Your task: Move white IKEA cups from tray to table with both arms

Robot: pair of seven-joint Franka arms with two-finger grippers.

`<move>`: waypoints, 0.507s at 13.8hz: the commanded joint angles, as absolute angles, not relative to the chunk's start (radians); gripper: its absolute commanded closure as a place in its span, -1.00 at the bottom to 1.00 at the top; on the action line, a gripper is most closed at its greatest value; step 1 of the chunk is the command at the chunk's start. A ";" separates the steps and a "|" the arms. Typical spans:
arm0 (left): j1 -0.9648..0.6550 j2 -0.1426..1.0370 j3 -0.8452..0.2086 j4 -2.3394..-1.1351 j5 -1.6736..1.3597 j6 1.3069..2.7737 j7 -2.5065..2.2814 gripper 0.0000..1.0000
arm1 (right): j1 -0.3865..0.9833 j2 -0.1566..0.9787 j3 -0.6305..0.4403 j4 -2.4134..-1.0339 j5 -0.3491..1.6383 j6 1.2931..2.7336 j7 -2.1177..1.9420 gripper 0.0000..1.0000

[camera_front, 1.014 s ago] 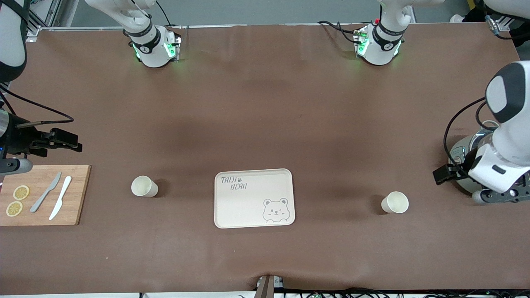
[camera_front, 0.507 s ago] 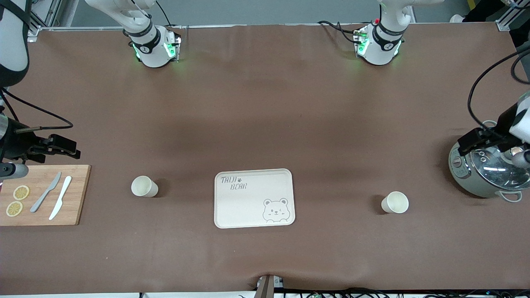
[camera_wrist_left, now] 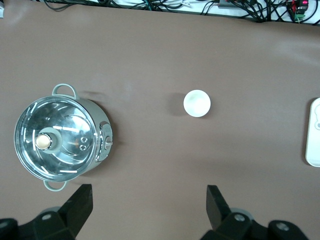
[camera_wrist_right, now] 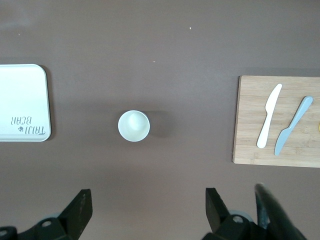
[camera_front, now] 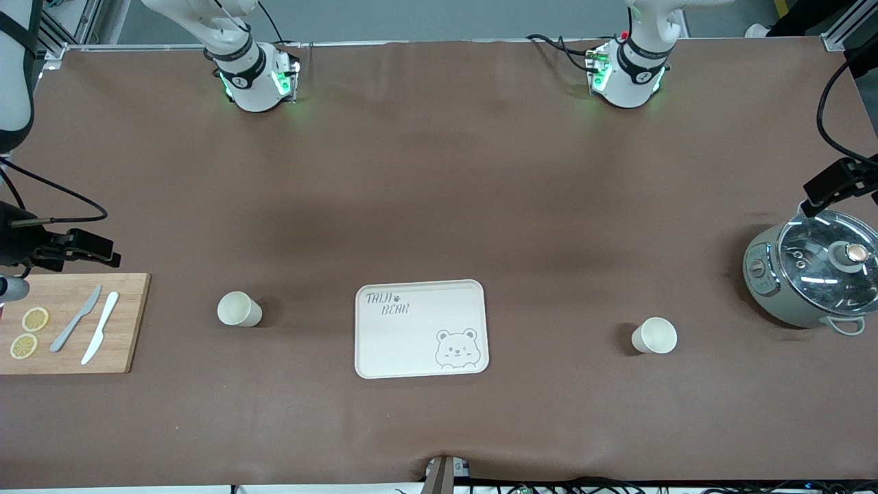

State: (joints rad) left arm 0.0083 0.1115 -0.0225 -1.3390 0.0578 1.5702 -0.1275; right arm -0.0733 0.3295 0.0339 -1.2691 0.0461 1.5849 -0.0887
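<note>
On the brown tabletop [camera_front: 439, 206], the right end effector [camera_front: 82, 248] is hovering at nine o'clock beside the cutting board [camera_front: 130, 322], fingers [camera_wrist_right: 80, 210] spread apart. One white cup [camera_front: 239, 309] is sitting toward that end, wide bare cloth around it. The bear tray [camera_front: 420, 329] is sitting at centre. Another white cup [camera_front: 655, 336] is sitting toward four o'clock. At three o'clock, near the pot [camera_front: 813, 278], the left end effector [camera_front: 837, 182] is hanging, splayed and partly cut off.

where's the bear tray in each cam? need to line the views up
Front view: bear tray sits mid-table, between the two cups, neither hand near it.
Left wrist view: only a sliver of its rim shows at the picture's edge.
Right wrist view: one end of it, with the lettering, shows at the edge.
Shared landmark: the tray itself; the cup toward the right arm's end lies beside it.
</note>
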 commanded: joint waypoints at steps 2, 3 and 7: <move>0.018 0.098 -0.026 -1.356 0.029 1.565 -0.110 -1.00 | -0.089 0.324 0.048 -1.272 0.051 1.620 -0.087 -1.00; 0.018 0.098 -0.026 -1.356 0.029 1.565 -0.110 -1.00 | -0.086 0.324 0.048 -1.272 0.048 1.643 -0.087 -1.00; 0.076 0.098 -0.060 -1.356 0.029 1.565 -0.107 -1.00 | -0.084 0.318 0.048 -1.272 0.043 1.629 -0.089 -1.00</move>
State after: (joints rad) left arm 0.0194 0.1117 -0.0260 -1.3462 0.0513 1.5701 -0.1275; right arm -0.0733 0.3295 0.0347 -1.2690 0.0461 1.6383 -0.0888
